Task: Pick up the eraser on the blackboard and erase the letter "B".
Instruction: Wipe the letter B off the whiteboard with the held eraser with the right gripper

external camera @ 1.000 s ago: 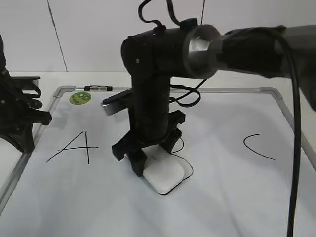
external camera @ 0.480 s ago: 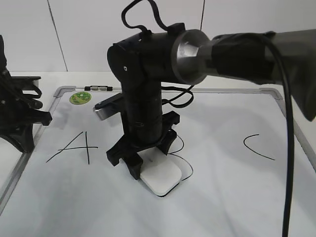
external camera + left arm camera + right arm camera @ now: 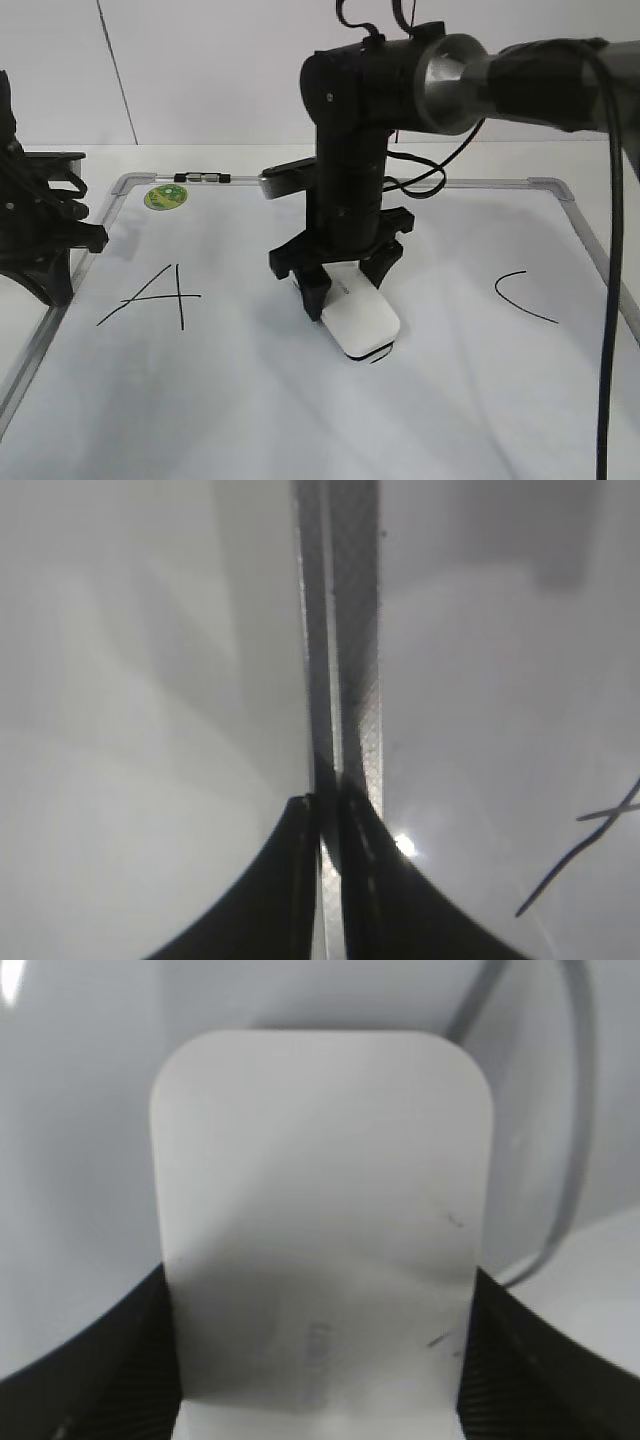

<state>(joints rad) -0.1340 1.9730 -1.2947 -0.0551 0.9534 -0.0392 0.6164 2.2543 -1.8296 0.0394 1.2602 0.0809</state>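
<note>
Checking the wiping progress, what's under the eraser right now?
The eraser lies flat on the whiteboard. A short black stroke shows at its front edge; any ink directly beneath is covered.

"A" (image 3: pixel 150 297), "C" (image 3: pixel 520 297) on blackboard (image 3: pixel 250 420)

My black right tool (image 3: pixel 343 292) holds a plain white eraser (image 3: pixel 362 323). The blackboard (image 3: pixel 250 400) is white, framed silver-grey, with a green sticker (image 3: pixel 164 196) and black letters.

Blackboard (image 3: pixel 500 400) flat on white table (image 3: pixel 70 158)
</note>
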